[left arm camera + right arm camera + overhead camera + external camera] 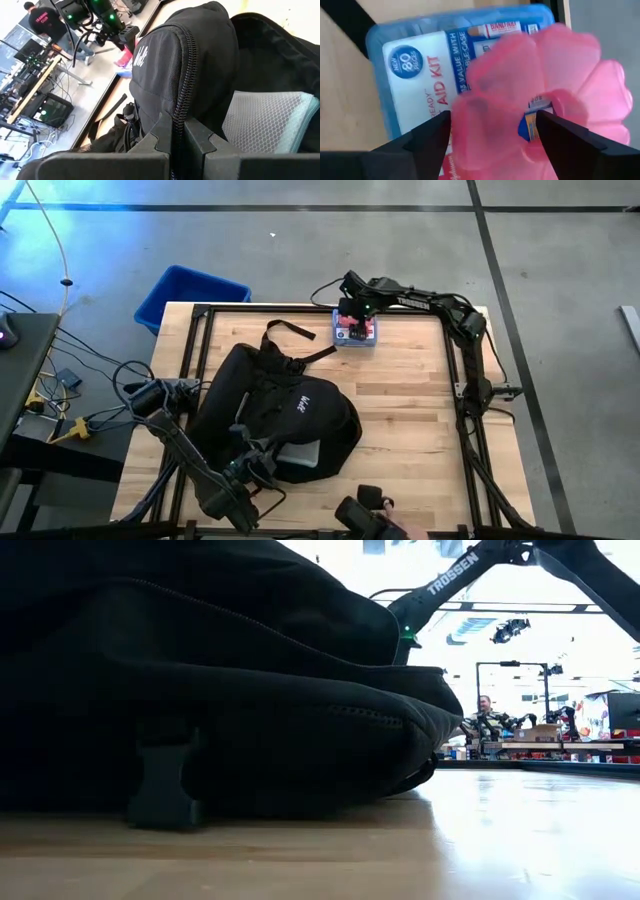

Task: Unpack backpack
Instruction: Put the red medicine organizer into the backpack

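Left gripper [177, 142] pinched tight on the backpack [270, 405] zipper edge; right gripper [492, 132] parted over a pink organizer [540, 85] atop the first-aid kit [420, 65] beyond the backpack.

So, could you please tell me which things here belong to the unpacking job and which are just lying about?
Job:
- backpack, open; left gripper shut on its zipper edge
- grey mesh pouch inside it
- first aid kit and pink pill case on the table's far edge, right gripper open over them

Lying about:
- blue bin on the floor
- cables beside the table
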